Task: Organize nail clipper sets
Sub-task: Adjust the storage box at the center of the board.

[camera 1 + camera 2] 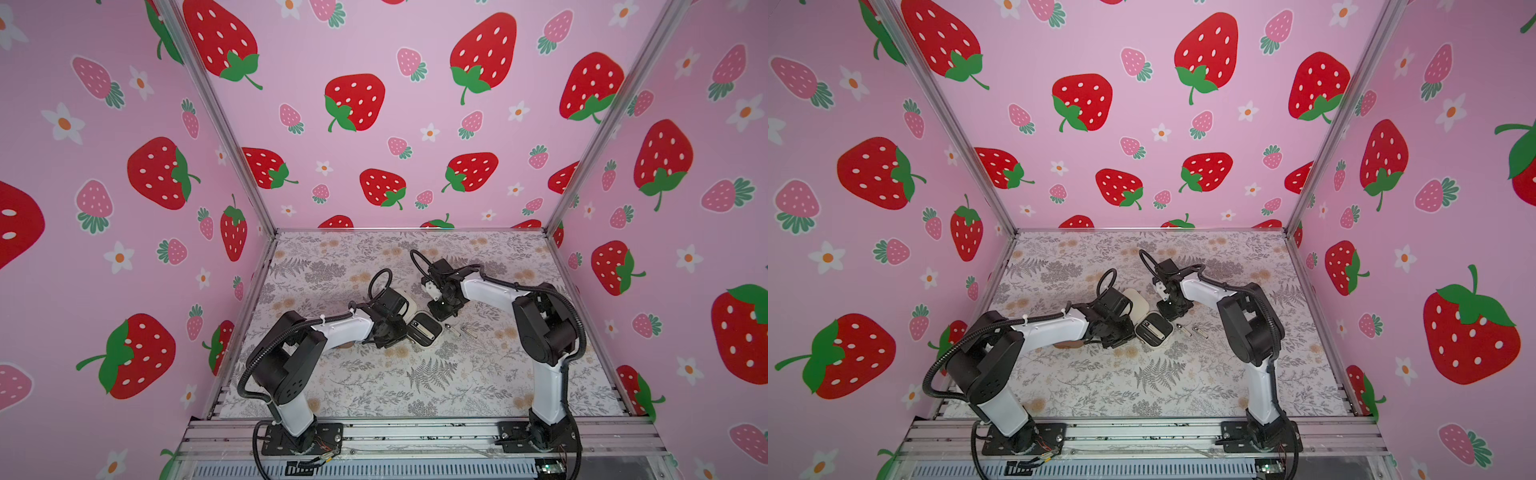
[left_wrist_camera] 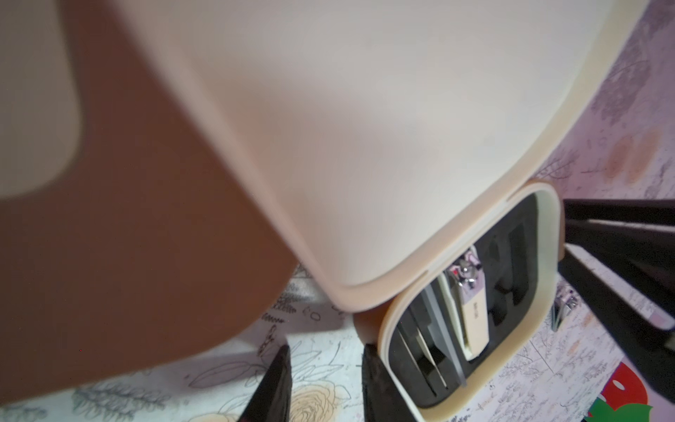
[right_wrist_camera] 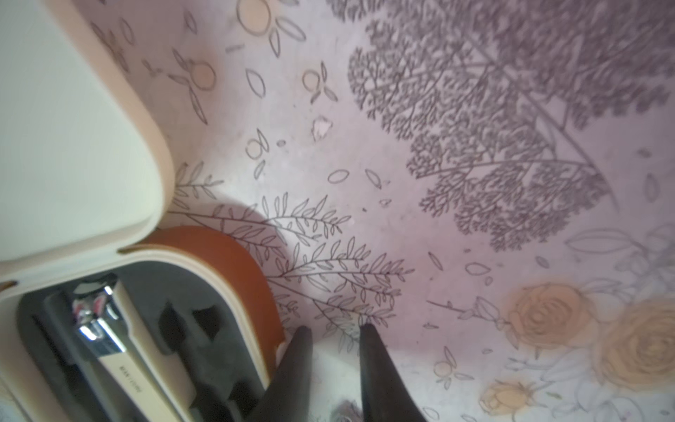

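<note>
One nail clipper set case [image 1: 424, 328] lies open mid-table, brown outside [image 3: 233, 263] with a black slotted inside. Its cream-lined lid [image 1: 409, 305] is flipped back. A silvery clipper [image 2: 475, 314] sits in one slot. A shut brown case [image 2: 128, 255] lies close by, partly under my left arm [image 1: 1069, 344]. Two slim metal tools [image 1: 453, 328] [image 1: 468, 331] lie loose on the table right of the open case. My left gripper [image 2: 327, 349] is open and empty, one finger [image 2: 376, 380] against the open case's rim. My right gripper [image 3: 335, 329] is open and empty beside the case's brown wall.
The floral table cover [image 1: 415, 386] stretches toward the front rail [image 1: 415, 432]. Strawberry-print walls [image 1: 124, 208] close in the left, back and right sides. Both arms lean in toward the middle, their wrists close to each other over the cases.
</note>
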